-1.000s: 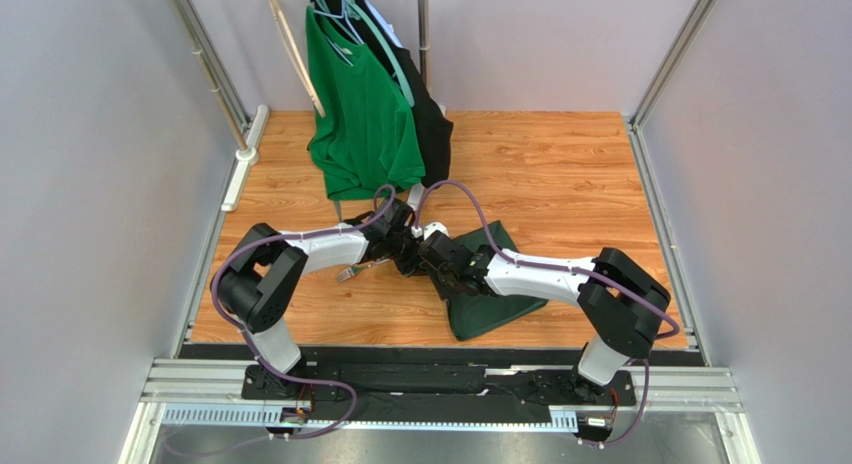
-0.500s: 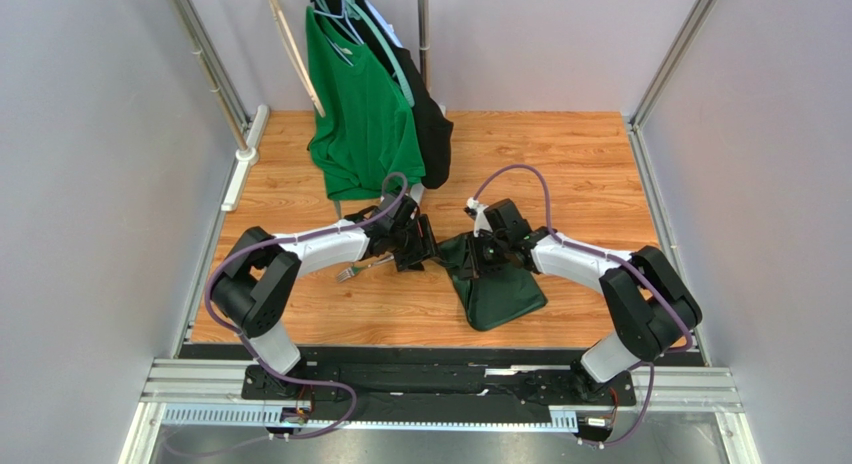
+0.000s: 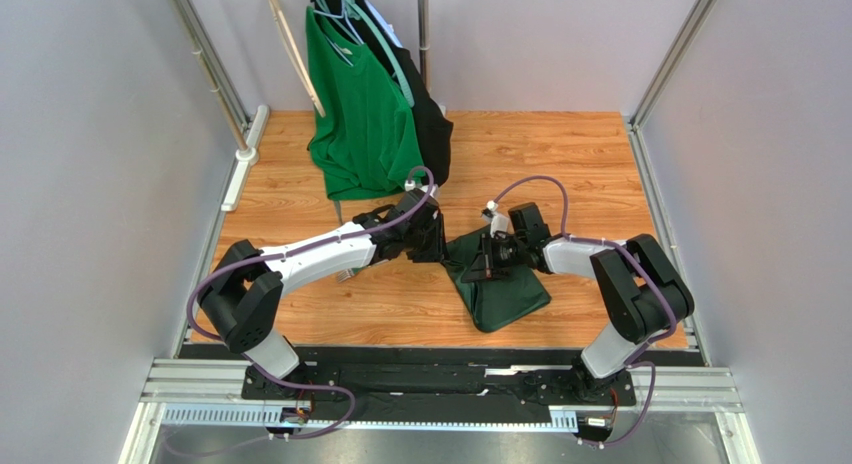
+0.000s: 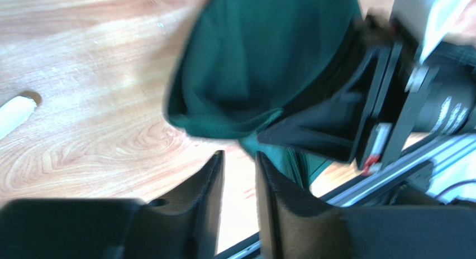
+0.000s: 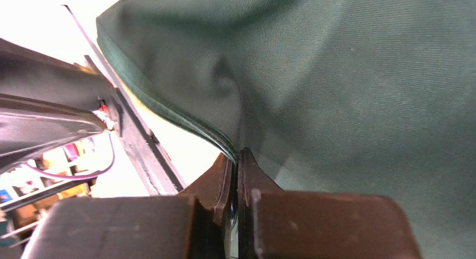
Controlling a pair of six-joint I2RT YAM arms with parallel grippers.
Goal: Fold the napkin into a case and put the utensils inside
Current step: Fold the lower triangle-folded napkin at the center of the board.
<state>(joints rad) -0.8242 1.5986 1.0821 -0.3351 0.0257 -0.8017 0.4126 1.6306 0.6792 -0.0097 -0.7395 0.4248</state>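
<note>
The napkin [image 3: 512,292] is a dark green cloth lying folded on the wooden table right of centre. My right gripper [image 3: 482,266] is shut on its left hem. In the right wrist view the hem is pinched between the closed fingers of that gripper [image 5: 237,154], and the napkin [image 5: 346,75] fills much of the frame. My left gripper [image 3: 440,246] sits just left of the cloth. In the left wrist view this gripper [image 4: 240,154] is open, with bare table in the gap, and the napkin [image 4: 262,52] has a raised edge ahead. A fork shows beneath my left arm.
A bright green T-shirt [image 3: 365,114] and a black garment [image 3: 433,134] hang on a rack at the back, close behind my left arm. Metal frame posts [image 3: 212,74] line both sides. A rail [image 3: 440,382] runs along the near edge.
My right gripper has pulled back to the right, holding the napkin's edge. My left arm has risen a little, and its gripper now stands at the cloth's left edge.
</note>
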